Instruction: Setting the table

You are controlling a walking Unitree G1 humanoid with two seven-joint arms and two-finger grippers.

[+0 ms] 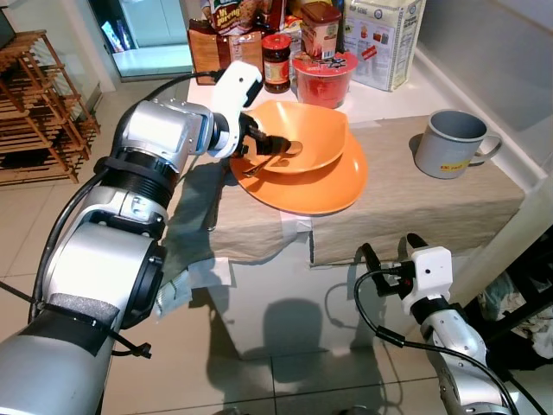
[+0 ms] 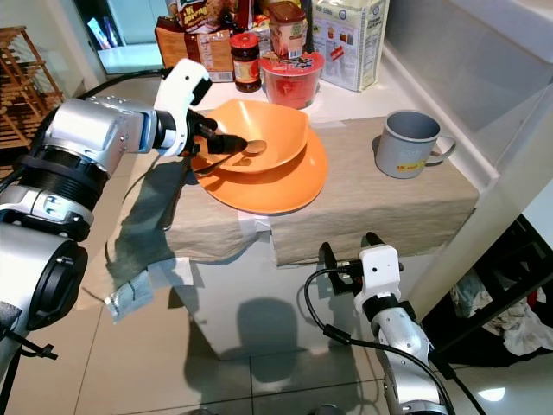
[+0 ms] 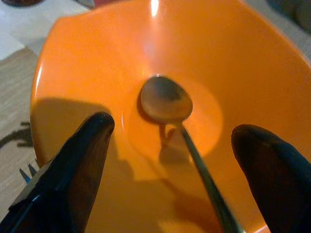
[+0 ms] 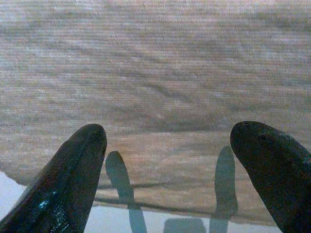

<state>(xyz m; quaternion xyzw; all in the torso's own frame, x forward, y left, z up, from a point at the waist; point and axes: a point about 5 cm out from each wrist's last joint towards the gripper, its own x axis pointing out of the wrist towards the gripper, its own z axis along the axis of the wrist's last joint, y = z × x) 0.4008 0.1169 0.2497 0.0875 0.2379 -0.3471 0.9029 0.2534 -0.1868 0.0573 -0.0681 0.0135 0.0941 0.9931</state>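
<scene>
Reaching across the table from the left in the left eye view, the left gripper sits over the near-left rim of an orange bowl. The bowl is stacked on an orange plate, which rests on a beige table runner. A spoon lies in the bowl, its head near the centre. A grey mug stands on the runner to the right, well apart from the plate, handle pointing right. Behind the bowl: a red-lidded cup, a dark jar with a red lid and a white carton. A wooden rack stands on the floor at far left. The right gripper hangs low in front of the table edge.

Right eye view: same layout. A grey cloth hangs off the table's left side, below the left arm. The spoon's handle runs toward the black fingers; whether they touch it is hard to judge here.

Left wrist view: both fingers are spread wide, one at each side of the bowl's interior. The spoon's head lies at the bowl's centre and its handle runs back between the fingers, closer to one of them, touching neither. Nothing is gripped. Fork tines show just outside the bowl rim.

Right wrist view: the right fingers are spread wide and empty, facing the woven runner; a white strip, probably the table edge, lies below it.
</scene>
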